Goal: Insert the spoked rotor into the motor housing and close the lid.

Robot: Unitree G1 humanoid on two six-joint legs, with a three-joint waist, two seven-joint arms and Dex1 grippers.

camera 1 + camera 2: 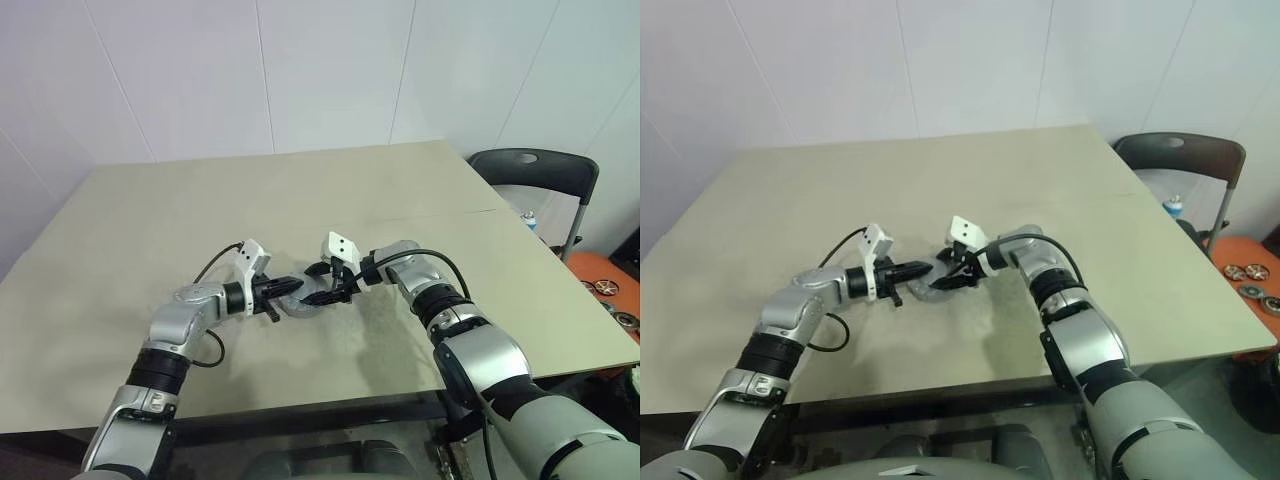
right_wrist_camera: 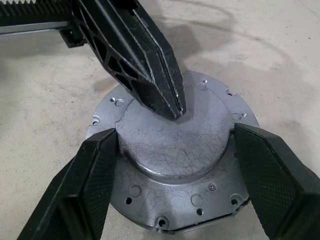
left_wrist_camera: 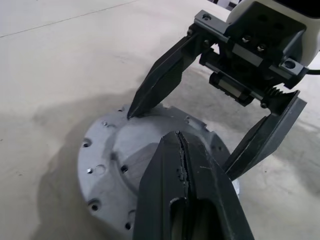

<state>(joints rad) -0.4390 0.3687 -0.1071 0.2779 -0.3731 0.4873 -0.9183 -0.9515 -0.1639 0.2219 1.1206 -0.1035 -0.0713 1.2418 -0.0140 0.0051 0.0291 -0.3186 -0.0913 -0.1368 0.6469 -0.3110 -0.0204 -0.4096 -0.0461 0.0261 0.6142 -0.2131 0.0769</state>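
A round grey metal lid [image 2: 175, 150], with a raised centre and a flange of screw holes, lies flat on the tan table [image 1: 300, 190]. My right gripper [image 1: 335, 294] straddles it, and its two fingers [image 2: 95, 175] press against opposite sides of the raised centre. My left gripper [image 3: 182, 145] is shut, with its joined tip moving just above the lid's dome, pointing toward the right gripper. The spoked rotor and the motor housing are hidden; whether they sit under the lid cannot be told.
A dark chair [image 1: 535, 170] stands past the table's right edge. Beside it, several small round metal parts [image 1: 1245, 272] lie on an orange surface. A seam [image 1: 440, 214] runs across the tabletop behind the grippers.
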